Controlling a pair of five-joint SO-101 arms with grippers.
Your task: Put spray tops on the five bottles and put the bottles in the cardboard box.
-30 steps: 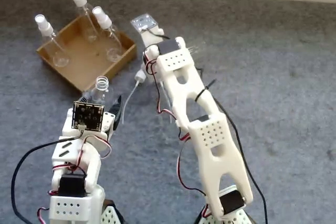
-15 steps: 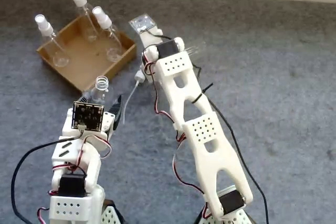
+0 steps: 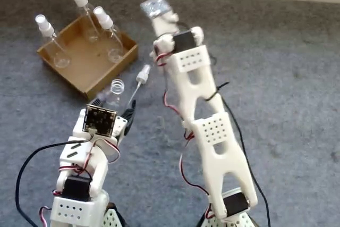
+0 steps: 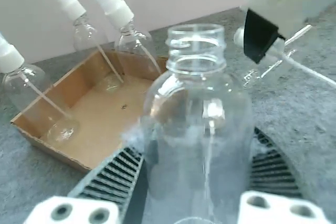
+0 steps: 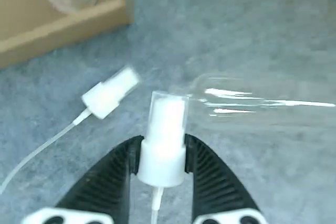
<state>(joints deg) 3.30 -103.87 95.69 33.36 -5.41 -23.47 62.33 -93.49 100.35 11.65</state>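
My left gripper [image 4: 197, 174] is shut on an open clear bottle [image 4: 197, 124], held upright near the cardboard box [image 4: 100, 119]. From above, that bottle [image 3: 116, 89] stands just in front of the box [image 3: 79, 65]. My right gripper [image 5: 163, 144] is shut on a white spray top [image 5: 165, 129], above the carpet. Below it lie a loose spray top [image 5: 107, 98] with its tube and a clear bottle [image 5: 262, 103] on its side. The loose spray top [image 3: 142, 74] lies between the two arms. Three capped bottles [image 3: 106, 33] stand in the box.
Grey carpet covers the whole surface. The box sits at the far left, its right corner [image 5: 63, 19] close to the loose spray top. The right arm [image 3: 204, 110] stretches up the middle. Open carpet lies to the right.
The right arm has swung farther away and up, carrying its spray top. The left arm has shifted right with the open bottle.
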